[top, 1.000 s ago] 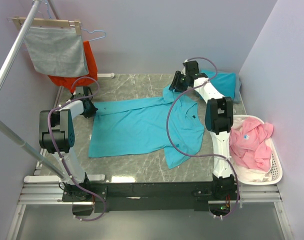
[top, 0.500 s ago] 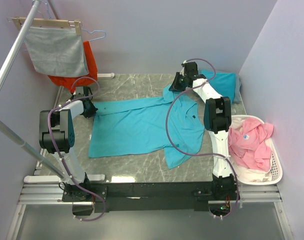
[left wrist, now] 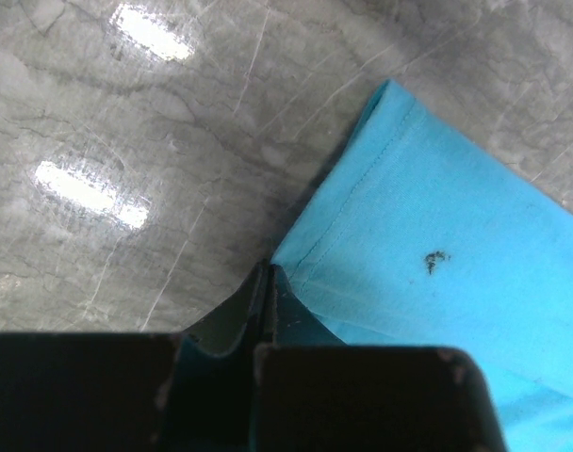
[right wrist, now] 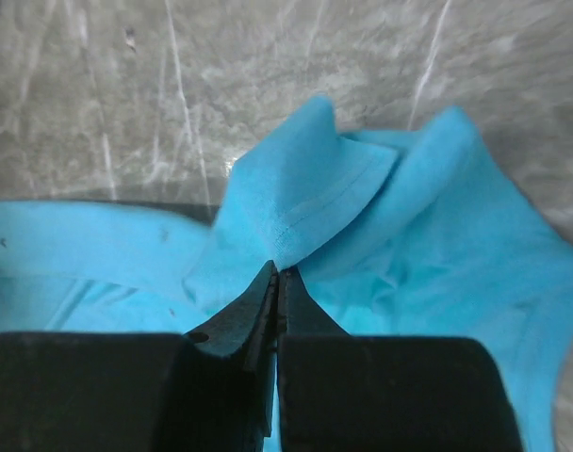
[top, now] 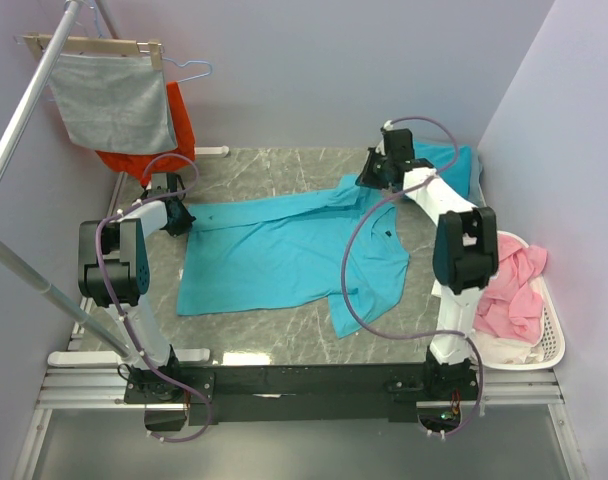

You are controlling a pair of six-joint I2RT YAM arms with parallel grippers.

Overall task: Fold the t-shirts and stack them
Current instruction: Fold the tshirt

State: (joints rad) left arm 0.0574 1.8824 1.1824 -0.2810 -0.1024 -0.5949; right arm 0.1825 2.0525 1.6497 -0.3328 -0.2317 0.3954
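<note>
Swinging rightward, the right pincer has clamped shut on a far fold of the turquoise cotton collared t-shirt; the left pincer pinches its left corner shut. The shirt lies lengthwise between them on the grey marbled surface.

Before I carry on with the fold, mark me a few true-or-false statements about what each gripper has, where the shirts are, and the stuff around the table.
1. The left gripper is shut on a hem corner of the spread t-shirt. True.
2. The right gripper hangs open above bare marble. False: it is shut, pinching a raised fold of the spread t-shirt.
3. The basket holds a pink garment. True.
4. The grey cloth lies flat on the table. False: it hangs from the wooden rack at the far left.
5. A second t-shirt lies at the table's far right corner. True.
</note>
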